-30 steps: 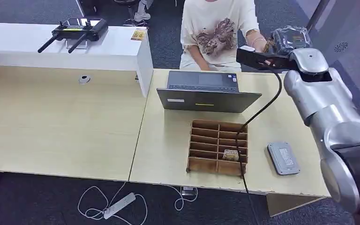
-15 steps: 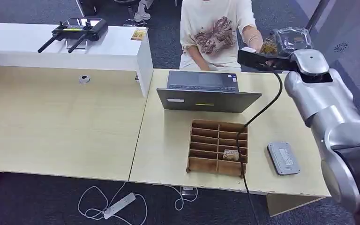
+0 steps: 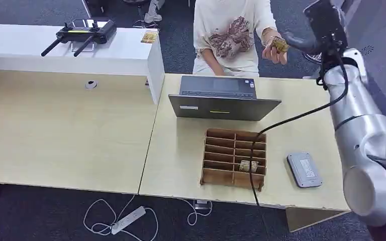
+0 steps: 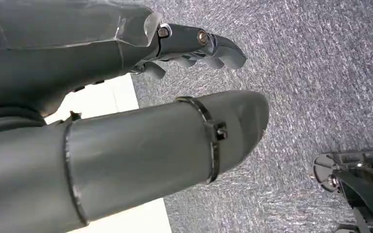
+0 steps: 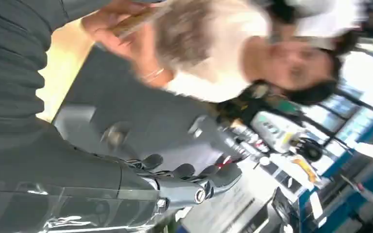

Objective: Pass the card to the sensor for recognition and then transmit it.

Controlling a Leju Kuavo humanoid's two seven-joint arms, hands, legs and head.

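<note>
Currently we are seeing the card (image 3: 280, 44) held in a person's hand (image 3: 274, 48), above the far edge of the light wooden table (image 3: 181, 145). Our right hand (image 5: 175, 187) is holding nothing, fingers loosely extended. Our left hand (image 4: 194, 43) is hanging empty over grey carpet (image 4: 301, 58). One laptop (image 3: 223, 98), one divided wooden tray (image 3: 233, 158) and one grey sensor (image 3: 304, 169) are resting on the table.

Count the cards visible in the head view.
3: one card in the person's hand, one in the wooden divider tray, one on the white counter. Others may lie hidden in the tray.
</note>
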